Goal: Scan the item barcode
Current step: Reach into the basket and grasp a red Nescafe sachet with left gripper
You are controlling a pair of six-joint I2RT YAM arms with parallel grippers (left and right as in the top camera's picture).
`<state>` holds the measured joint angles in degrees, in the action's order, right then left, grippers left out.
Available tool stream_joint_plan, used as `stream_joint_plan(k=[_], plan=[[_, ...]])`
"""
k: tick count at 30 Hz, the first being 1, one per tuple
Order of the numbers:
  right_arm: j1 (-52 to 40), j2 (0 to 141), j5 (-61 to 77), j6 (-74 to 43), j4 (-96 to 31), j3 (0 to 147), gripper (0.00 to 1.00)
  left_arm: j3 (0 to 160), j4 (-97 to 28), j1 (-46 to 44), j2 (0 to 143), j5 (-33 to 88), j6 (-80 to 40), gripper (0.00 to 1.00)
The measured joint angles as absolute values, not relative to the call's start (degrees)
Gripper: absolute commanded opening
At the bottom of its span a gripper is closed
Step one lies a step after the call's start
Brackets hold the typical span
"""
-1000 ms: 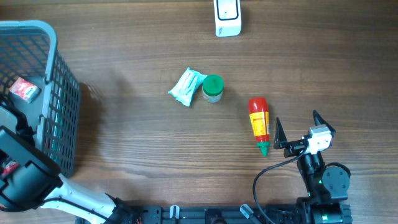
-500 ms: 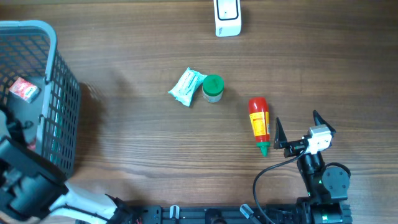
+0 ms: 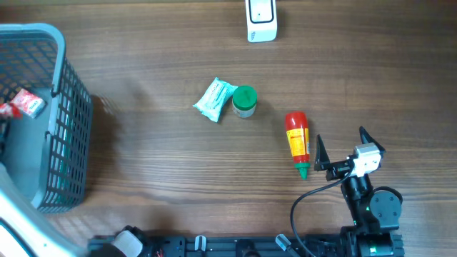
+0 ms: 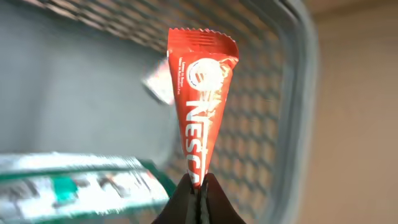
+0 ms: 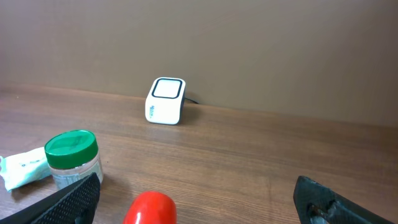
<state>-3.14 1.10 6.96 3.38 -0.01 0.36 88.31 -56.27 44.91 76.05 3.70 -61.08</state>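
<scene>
My left gripper (image 4: pixel 200 184) is shut on the lower tip of a red Nescafe sachet (image 4: pixel 200 93), which stands upright over the inside of the grey basket (image 4: pixel 297 93). From overhead only a red scrap of the sachet (image 3: pixel 6 109) shows at the left edge. The white barcode scanner (image 3: pixel 261 21) sits at the far edge of the table, also visible in the right wrist view as the scanner (image 5: pixel 166 101). My right gripper (image 3: pixel 341 139) rests open near the front right, nothing between its fingers (image 5: pixel 73 198).
The mesh basket (image 3: pixel 68 107) holds a red-white packet (image 3: pixel 27 103) and a teal-white pack (image 4: pixel 68 183). Mid-table lie a teal wrapper (image 3: pixel 214 99), a green-lidded jar (image 3: pixel 244 101) and a red sauce bottle (image 3: pixel 298 140), the last just left of my right gripper.
The left gripper has closed on the sachet and the left arm has swung out of the basket's lower corner toward the frame's edge. The right arm has not moved.
</scene>
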Motion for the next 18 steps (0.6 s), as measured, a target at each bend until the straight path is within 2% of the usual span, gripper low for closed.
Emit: stream_joint_plan(k=[6, 12, 18], plan=[[-3.14, 1.10, 6.96, 3.38, -0.01, 0.36, 1.00, 88.31, -56.16, 35.44, 71.31, 9.19, -57.76, 0.04], [-3.14, 1.10, 6.98, 3.38, 0.01, 0.36, 1.00, 88.29, -57.76, 14.55, 71.66, 12.05, -48.69, 0.04], [-3.14, 1.10, 6.96, 3.38, -0.01, 0.36, 1.00, 85.71, -57.58, -5.21, 74.39, 9.91, -45.82, 0.04]])
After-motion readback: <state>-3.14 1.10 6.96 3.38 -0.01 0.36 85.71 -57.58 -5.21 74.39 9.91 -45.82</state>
